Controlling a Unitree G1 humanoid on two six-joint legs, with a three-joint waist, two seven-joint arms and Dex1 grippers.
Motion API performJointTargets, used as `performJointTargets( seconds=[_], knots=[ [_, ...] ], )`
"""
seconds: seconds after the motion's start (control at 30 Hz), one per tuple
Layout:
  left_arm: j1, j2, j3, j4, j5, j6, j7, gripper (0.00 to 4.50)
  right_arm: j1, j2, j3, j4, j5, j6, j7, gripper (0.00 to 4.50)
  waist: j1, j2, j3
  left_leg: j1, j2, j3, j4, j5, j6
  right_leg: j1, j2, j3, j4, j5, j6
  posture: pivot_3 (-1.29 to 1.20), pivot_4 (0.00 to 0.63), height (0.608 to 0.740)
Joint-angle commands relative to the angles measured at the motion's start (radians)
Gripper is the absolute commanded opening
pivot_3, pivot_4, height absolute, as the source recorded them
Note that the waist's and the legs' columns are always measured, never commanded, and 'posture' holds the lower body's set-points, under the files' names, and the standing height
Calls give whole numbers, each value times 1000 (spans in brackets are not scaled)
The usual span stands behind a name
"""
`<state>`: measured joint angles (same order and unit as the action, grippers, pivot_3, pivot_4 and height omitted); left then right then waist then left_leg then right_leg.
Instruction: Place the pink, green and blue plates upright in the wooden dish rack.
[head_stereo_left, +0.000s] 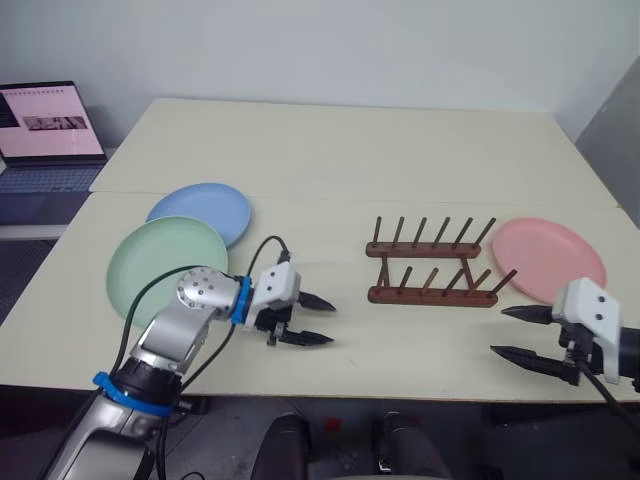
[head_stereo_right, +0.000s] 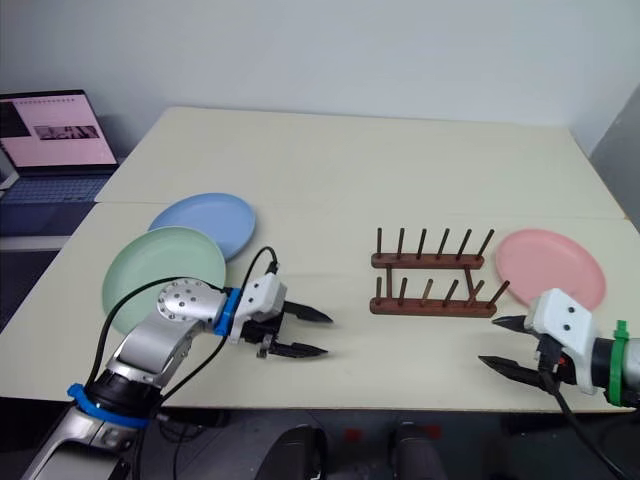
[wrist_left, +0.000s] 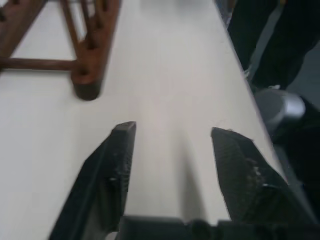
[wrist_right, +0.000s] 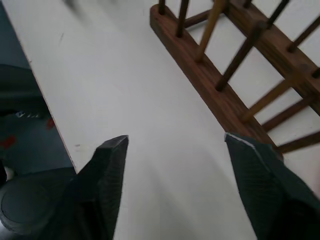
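The wooden dish rack stands empty near the middle of the cream table, its two rails running left to right with thin pegs rising from each. All three plates lie flat on the tabletop. The pink plate sits just beside the rack's right end, apart from it. On the left side, well away from the rack, the green plate lies nearer the front edge and the blue plate just behind it — the green rim overlaps the blue one slightly.

The left gripper hovers over bare table between the green plate and the rack, pointing toward the rack, its two black fingers spread with nothing between them. The right gripper hangs at the table's front edge, just in front of the pink plate, fingers likewise spread and empty — in its wrist view the near rail of the rack lies just ahead. A black cable loops above the left wrist.

Beyond the table's left edge an open laptop shows a pinkish screen; its writing is too small to read. No labels are legible elsewhere.
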<state>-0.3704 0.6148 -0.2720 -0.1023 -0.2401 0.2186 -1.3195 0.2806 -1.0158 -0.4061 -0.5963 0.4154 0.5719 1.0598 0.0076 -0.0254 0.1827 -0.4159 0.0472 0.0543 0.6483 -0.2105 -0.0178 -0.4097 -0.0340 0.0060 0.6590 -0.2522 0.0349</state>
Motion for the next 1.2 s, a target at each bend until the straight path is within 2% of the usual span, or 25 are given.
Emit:
performJointTargets(
  seconds=[0.03, 0.17, 0.2, 0.3, 0.57, 0.9, 1.2],
  knots=[
    [-5, -57, -38, -67, 22, 50, 94, 1361, -47, -14, 103, 57, -84, -63, -29, 1753, 3, -1, 0, 0, 0, 0, 1, 0, 1, 0, -1, 0, 0, 0, 1, 0, 150, 728],
    [-31, -161, -108, 3, 123, 32, 221, 29, -139, 5, 243, 162, -191, -112, -85, 206, -2, -2, -1, 1, -2, 0, 2, 1, 1, 1, -1, 3, 0, 1, 2, 0, 150, 728],
    [-41, -188, -121, 36, 154, 18, 260, 0, -163, 19, 273, 189, -213, -123, -102, 21, -3, -2, -1, 1, -3, 0, 2, 1, 2, 1, -1, 4, 0, 2, 3, 0, 150, 728],
    [-67, -253, -142, 116, 209, 4, 339, 0, -221, 70, 339, 252, -257, -144, -150, 21, -5, -2, -1, 0, -4, 0, 2, 1, 2, 1, 1, 4, 0, 2, 3, 0, 150, 728],
    [-146, -309, -139, 279, 292, -88, 438, 0, -351, 172, 435, 359, -342, -171, -232, 21, -10, -2, -1, 0, -1, 1, 0, 1, 2, -1, 6, 4, 2, 5, 5, 0, 150, 728],
    [-245, -363, -124, 476, 355, -205, 536, 0, -440, 210, 452, 442, -384, -186, -275, 21, -9, -2, -1, 0, -2, 3, 1, 1, 2, -1, 6, 6, 2, 6, 6, 0, 150, 728],
    [-254, -378, -114, 506, 353, -224, 543, 0, -493, 226, 458, 515, -414, -226, -296, 21, -10, -2, -1, 0, -2, 3, 1, 1, 2, -1, 6, 5, 2, 6, 6, 0, 150, 728]
  ],
)
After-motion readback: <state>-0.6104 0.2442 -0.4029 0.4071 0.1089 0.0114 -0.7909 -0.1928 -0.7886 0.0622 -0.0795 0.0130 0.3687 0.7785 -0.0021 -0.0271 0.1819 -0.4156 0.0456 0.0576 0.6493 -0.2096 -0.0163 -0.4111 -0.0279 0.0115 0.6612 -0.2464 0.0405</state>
